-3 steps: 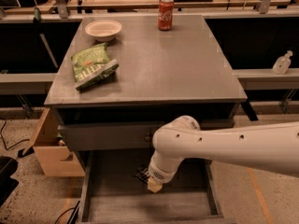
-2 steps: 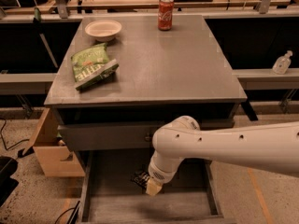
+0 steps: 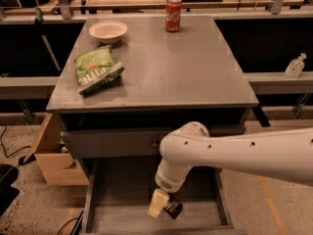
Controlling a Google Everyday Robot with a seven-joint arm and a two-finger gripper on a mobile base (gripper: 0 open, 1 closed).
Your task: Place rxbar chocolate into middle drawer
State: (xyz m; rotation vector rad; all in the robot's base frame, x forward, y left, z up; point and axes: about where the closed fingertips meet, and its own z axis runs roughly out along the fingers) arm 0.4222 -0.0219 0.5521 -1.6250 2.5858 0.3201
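**Grey table up top, bar lying in the open drawer**

Grey table (image 3: 161, 67) fills the upper half of my view, carrying a green chip bag (image 3: 98, 68), a pale bowl (image 3: 108, 31) and a red Coca-Cola can (image 3: 173, 8); none of these are my concern. Below the closed drawer front (image 3: 112, 143), the middle drawer (image 3: 122, 218) stands pulled out, with its plank floor showing.

My white arm reaches in from the right and bends down into that opening. The gripper (image 3: 164, 210) hangs just above the drawer floor, toward the front edge. Its jaws are open and have let go of the rxbar chocolate (image 3: 172, 209), a small black wrapper tilted against the cream-coloured jaw.

I judge the placing nearly done, with only the retreat left. The risks I see:

- The bar sits near the drawer's front lip, so it could still slide or tip outward.
- The tilted wrapper may cling to one jaw and lift back out with it.
- The bulky wrist sits close under the closed drawer front, so a steep retreat could knock it.
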